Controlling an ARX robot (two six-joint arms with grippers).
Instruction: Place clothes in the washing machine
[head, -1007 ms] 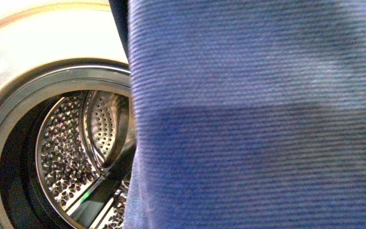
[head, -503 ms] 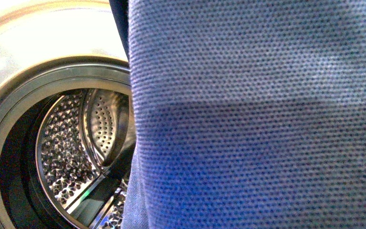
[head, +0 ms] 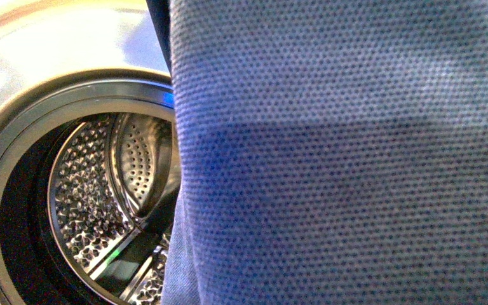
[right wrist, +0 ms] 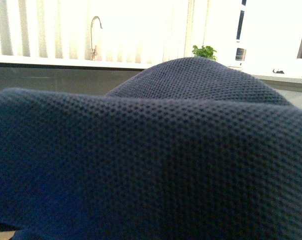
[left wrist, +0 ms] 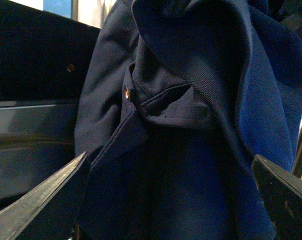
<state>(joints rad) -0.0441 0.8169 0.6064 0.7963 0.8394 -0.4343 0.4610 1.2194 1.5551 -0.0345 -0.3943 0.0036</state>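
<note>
On the left of the front view is the silver-grey washing machine [head: 51,57] with its big round door hole, and the hole is open so you can look right in. Inside it is the shiny steel drum [head: 89,197], full of little holes and bumps, and nothing lies in the part of the drum that shows. To the right of that, the dark blue soft clothes [head: 343,159] hang very close to the camera, like a curtain. They fill the middle and the whole right side of that view and hide the right part of the round hole. You cannot tell if the clothes touch the machine. In the left wrist view the left claw [left wrist: 169,160] is spread wide, with one dark grey finger [left wrist: 41,205] low on one side and the other far off on the other side. The clothes hang bunched up between and past the two fingers, and the fingers are not squeezing them. A tiny coppery button [left wrist: 127,92] sits by a folded seam of the cloth. In the right wrist view the clothes are draped in a big hump across the lower part of the picture. The right claw is hidden under them, so you cannot tell if it is open or closed. Behind the hump is a bright window with a curved metal tap [right wrist: 94,30] and a small green plant [right wrist: 205,51] on a long ledge
</note>
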